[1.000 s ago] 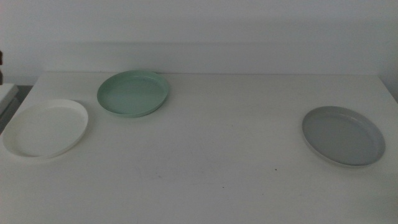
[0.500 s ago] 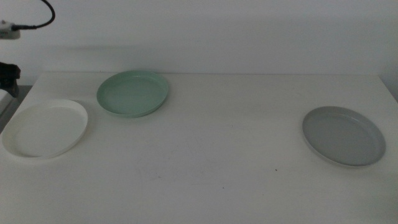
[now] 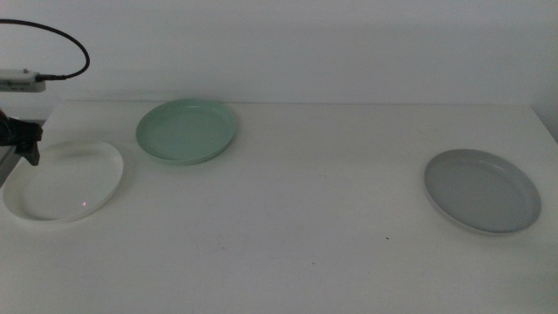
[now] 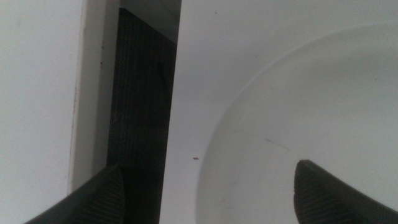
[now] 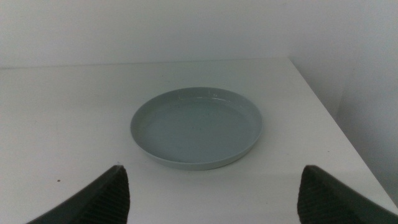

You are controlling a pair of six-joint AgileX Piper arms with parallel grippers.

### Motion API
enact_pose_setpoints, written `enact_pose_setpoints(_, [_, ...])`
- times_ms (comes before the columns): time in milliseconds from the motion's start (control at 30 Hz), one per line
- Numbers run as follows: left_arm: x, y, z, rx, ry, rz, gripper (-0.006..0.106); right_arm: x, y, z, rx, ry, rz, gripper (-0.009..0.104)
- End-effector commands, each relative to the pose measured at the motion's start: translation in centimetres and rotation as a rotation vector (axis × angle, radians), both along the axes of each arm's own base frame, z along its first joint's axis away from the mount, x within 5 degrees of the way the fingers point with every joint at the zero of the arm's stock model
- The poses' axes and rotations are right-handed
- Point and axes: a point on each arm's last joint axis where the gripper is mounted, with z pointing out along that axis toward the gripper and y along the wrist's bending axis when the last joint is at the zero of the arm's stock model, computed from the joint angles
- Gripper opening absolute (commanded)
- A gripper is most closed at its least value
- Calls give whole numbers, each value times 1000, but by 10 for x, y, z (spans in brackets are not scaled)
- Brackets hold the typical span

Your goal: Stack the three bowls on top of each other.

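Far left of the middle view: the left gripper point(image 3: 26, 144) is seen at the picture's edge, over the table's left border, just beside the far-left rim of the white bowl point(image 3: 65, 181). In the left wrist view its jaws are spread wide apart; the table edge and the white bowl's rim point(image 4: 298, 124) lie between them, one jaw over the dark gap beside the table, the other over the bowl's inside. Nothing is held. A dark cable point(image 3: 61, 39) is looped above the arm.

The white bowl is set flat near the table's point(image 3: 305, 218) left edge. The mint green bowl point(image 3: 187, 131) is placed just beside it, further back and to the right, apart from it.

Well to the right, the grey bowl point(image 3: 481, 189) lies alone near the right edge. In the right wrist view the right gripper point(image 5: 211, 193) is held back from the grey bowl point(image 5: 196, 127), jaws wide apart, empty.

No writing or brand mark can be read on anything.
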Motion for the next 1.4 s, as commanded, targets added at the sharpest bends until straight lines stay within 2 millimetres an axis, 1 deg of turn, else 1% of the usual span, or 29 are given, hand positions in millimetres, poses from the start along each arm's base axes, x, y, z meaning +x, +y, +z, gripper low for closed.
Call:
enact_pose_setpoints(0, [2, 2, 1, 1, -15, 1, 94, 0, 0, 0, -10, -11, -4, 87])
enact_pose_setpoints(167, [3, 3, -6, -3, -4, 3, 90, 0, 0, 0, -10, -11, -4, 87])
enact_pose_setpoints(433, [7, 4, -26, -22, 8, 11, 79, 0, 0, 0, -10, -11, -4, 87])
enact_pose_setpoints(667, [8, 5, -35, -25, 14, 10, 68, 0, 0, 0, -10, -11, -4, 87])
enact_pose_setpoints(867, [8, 5, -38, -27, 20, 10, 54, 0, 0, 0, -10, -11, -4, 87])
enact_pose_setpoints(1133, [7, 4, -38, -29, 26, 10, 29, 0, 0, 0, -10, -11, -4, 87])
enact_pose_setpoints(1367, [5, 7, -38, -10, 49, -1, 11, 0, 0, 0, -10, -11, -4, 87])
